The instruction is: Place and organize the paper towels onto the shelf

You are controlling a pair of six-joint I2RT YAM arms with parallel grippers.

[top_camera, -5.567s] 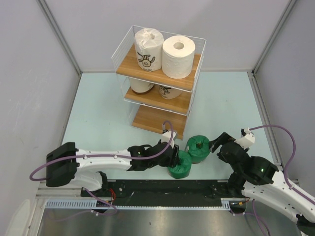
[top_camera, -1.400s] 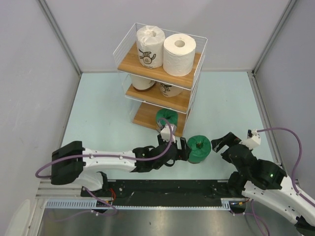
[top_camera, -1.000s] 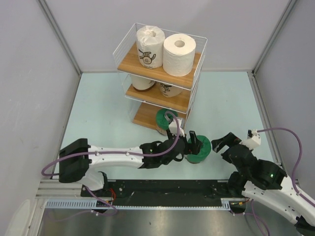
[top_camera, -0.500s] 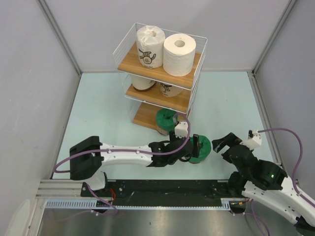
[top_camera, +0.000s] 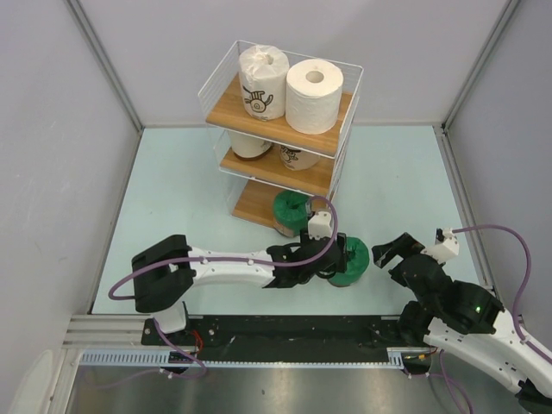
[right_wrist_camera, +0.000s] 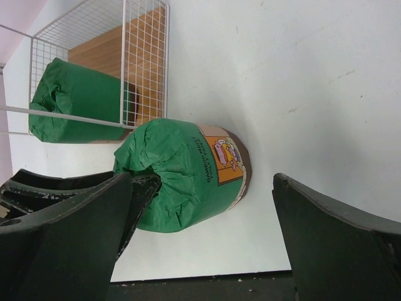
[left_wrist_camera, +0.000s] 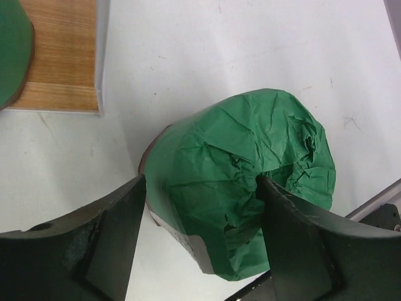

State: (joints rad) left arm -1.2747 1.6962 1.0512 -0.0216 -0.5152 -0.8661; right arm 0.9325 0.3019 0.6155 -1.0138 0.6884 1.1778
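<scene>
Where half a second ago the left gripper [left_wrist_camera: 199,188] sat just short of it, its black fingers [left_wrist_camera: 113,226] now stand apart around the remaining dark green roll [left_wrist_camera: 250,157] — crumpled paper wrap, brown base, upright on the table [top_camera: 172,198]. Beyond that gripper, the other green roll [top_camera: 291,210] stands on the lowest wooden board of the shelf [top_camera: 255,200], inside thin white wire. The right gripper [top_camera: 392,250] hangs wide open, just right of the straddled roll.
</scene>
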